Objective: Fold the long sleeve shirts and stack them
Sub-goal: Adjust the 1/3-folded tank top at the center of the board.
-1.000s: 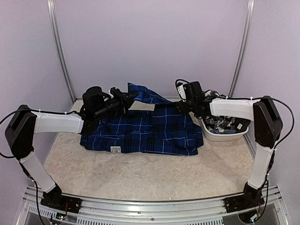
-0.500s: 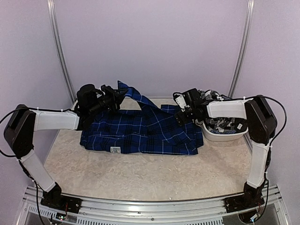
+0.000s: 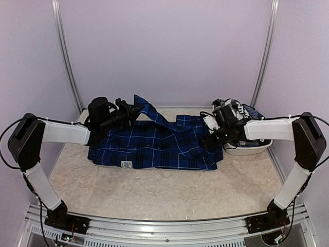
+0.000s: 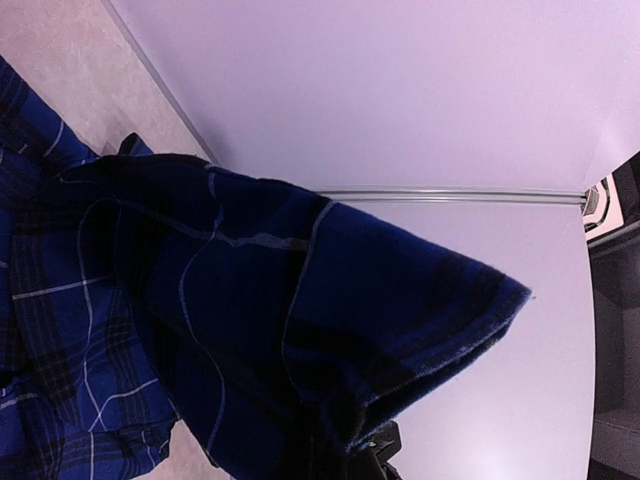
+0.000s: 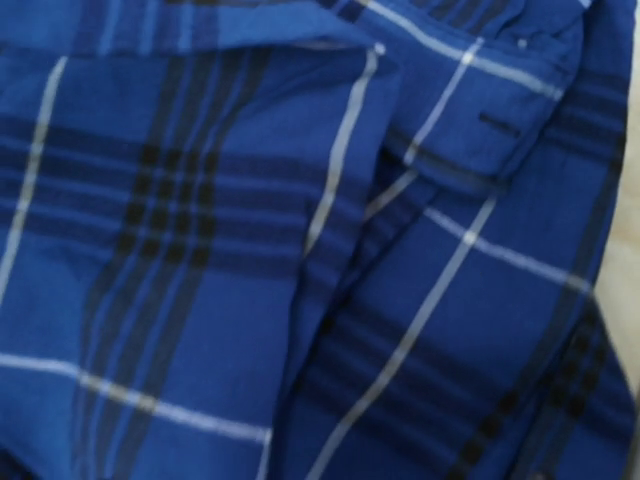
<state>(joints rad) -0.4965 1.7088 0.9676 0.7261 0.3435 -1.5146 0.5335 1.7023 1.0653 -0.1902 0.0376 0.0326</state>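
The royal blue plaid shirt point(image 3: 154, 146) lies rumpled across the middle of the surface point(image 3: 154, 198), its dark bands and thin white lines showing. The left hand point(image 3: 135, 109) pinches a fold raised above its far edge. The right hand point(image 3: 208, 140) sits low at its right edge; I cannot tell its grip.

This is a robot test cell in a lab, not a lived-in room. Bare lilac walls point(image 3: 164, 51) close it in, with slim aluminium posts point(image 3: 66, 56) up the back corners. The left arm point(image 3: 61, 134) and right arm point(image 3: 272, 128), trailing black cables, are bolted to a slotted metal rail point(image 3: 164, 226). The mottled beige tabletop point(image 3: 154, 190) carries a blue plaid shirt point(image 3: 154, 146) and a white basket point(image 3: 247, 151).
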